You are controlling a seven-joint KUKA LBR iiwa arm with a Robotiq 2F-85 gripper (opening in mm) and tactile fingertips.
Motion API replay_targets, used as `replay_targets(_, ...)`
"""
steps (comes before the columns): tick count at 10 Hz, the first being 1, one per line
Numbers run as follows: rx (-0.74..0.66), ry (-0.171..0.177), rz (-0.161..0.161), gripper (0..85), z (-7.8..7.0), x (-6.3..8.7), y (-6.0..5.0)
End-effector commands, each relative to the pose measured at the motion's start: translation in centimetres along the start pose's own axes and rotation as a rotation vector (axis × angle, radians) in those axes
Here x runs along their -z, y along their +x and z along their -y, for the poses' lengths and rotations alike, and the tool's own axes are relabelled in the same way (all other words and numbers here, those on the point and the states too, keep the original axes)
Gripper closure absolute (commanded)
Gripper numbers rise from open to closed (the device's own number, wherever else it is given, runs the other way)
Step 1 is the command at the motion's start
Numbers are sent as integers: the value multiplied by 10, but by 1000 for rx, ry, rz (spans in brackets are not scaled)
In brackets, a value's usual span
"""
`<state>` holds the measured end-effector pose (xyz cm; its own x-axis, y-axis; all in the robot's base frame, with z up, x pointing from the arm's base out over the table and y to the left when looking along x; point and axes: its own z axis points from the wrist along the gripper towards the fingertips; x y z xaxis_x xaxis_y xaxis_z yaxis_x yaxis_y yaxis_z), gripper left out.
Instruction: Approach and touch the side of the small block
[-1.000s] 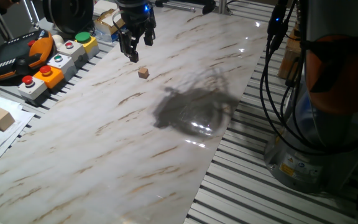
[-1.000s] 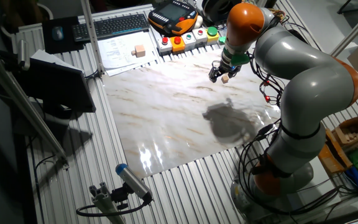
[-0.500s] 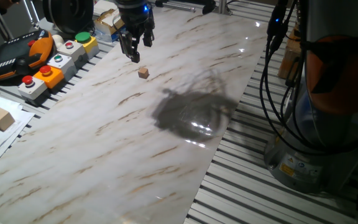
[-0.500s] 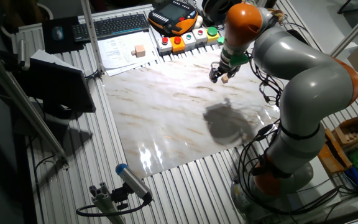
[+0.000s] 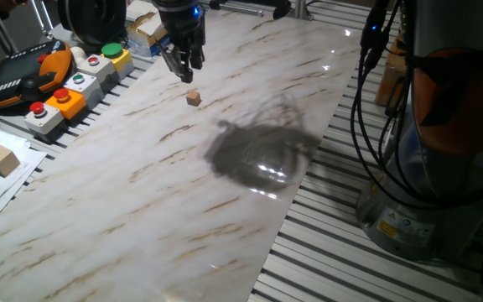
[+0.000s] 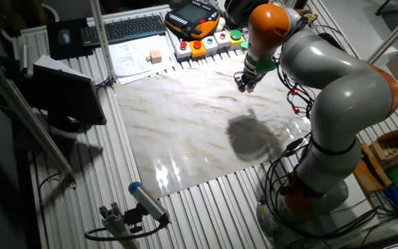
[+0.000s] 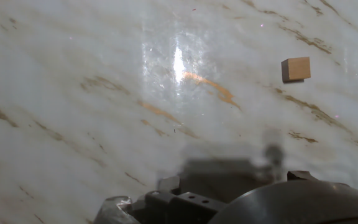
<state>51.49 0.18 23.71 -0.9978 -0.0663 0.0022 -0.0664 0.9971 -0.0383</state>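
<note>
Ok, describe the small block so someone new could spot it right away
Look at the marble-patterned tabletop, at the end near the row of push-button boxes. The small block lies alone just below the tool, a tiny tan cube, far smaller than the pale block on the papers.

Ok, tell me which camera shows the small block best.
The hand view: the small block is large and sharp against the bare marble, apart from everything. One fixed view shows it small but clear, below the gripper. In the other fixed view I cannot make it out; the gripper seems to cover that spot.
</note>
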Motion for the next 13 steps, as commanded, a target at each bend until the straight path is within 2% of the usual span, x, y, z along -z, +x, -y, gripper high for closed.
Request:
replay_targets(1,0,0,0,843,0,0,0)
replay_targets(8,3,-3,0,843,4,-4,0)
replay_targets(11,15,-18,9,843,14,-19,-1)
replay_targets(13,6,-56,12,843,25,-34,-1)
